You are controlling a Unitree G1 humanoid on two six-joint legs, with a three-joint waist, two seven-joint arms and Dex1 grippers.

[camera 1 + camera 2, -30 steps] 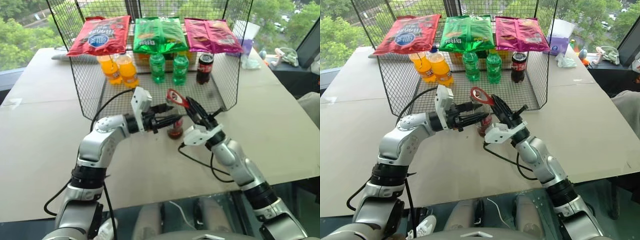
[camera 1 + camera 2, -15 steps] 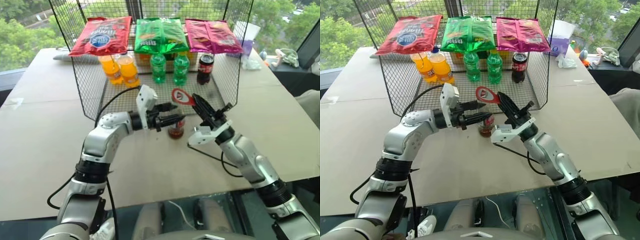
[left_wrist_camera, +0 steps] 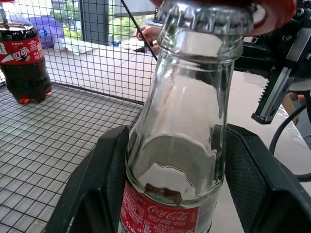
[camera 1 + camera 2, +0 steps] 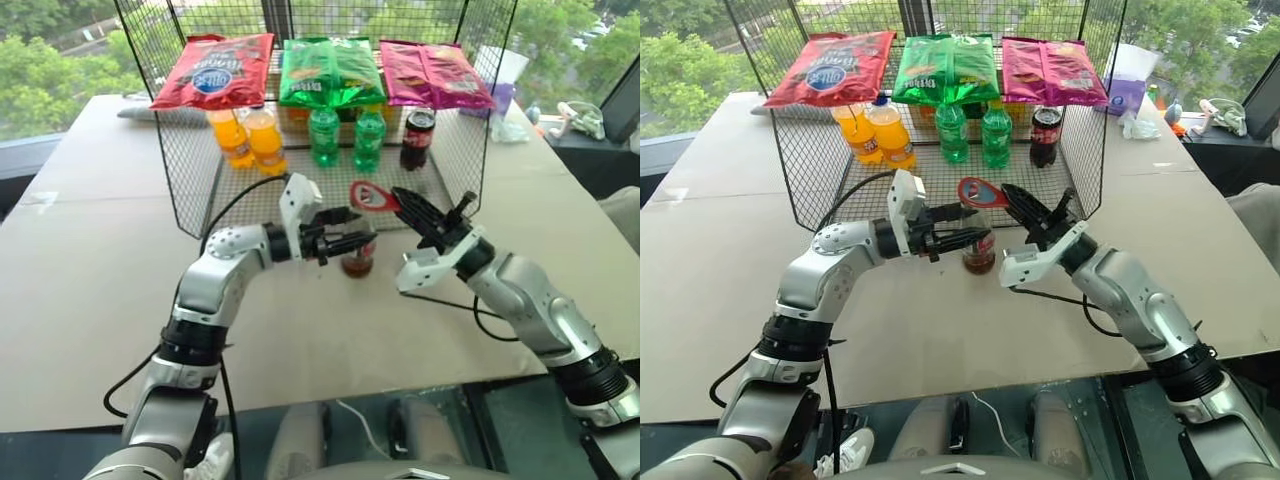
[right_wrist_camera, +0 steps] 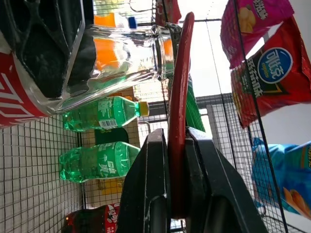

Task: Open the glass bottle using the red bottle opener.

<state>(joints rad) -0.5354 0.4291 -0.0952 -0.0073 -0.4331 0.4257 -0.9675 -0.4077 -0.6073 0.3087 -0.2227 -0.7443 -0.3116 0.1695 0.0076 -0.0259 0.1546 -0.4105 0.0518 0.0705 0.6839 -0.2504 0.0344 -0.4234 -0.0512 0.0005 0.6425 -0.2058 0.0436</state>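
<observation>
Since a second earlier, the right pincer (image 4: 1025,207) has been swung outward to the robot's right and rolled, so that the red bottle opener (image 4: 983,191) it carries now lies nearly flat rather than tilted up, its oval ring head brought over the top of the glass bottle (image 4: 978,252). The opener's tapering red handle is clamped edge-on between the two black fingers (image 5: 150,184) of the right pincer, which are clenched tight on it. The left pincer (image 4: 345,240) is kept level where it was, its two black ribbed fingers (image 3: 102,170) set on either side of the bottle's body, grasping it just above the red-and-white label. The bottle is seen upright on the pale brown desk (image 4: 710,260), directly between the left pincer's fingers and just in front of the black wire-mesh basket (image 4: 800,170). Its clear glass shoulder narrows to a slim neck, a little amber-brown liquid lies at the bottom, and the fluted crown cap (image 3: 204,17) is seated inside the opener's ring. Beyond both pincers, inside the basket, are stood two orange drink bottles (image 4: 872,130), two green plastic bottles (image 4: 974,133) and a dark cola bottle (image 4: 1044,135), with glossy crisp packets (image 4: 945,68) laid across the top.
</observation>
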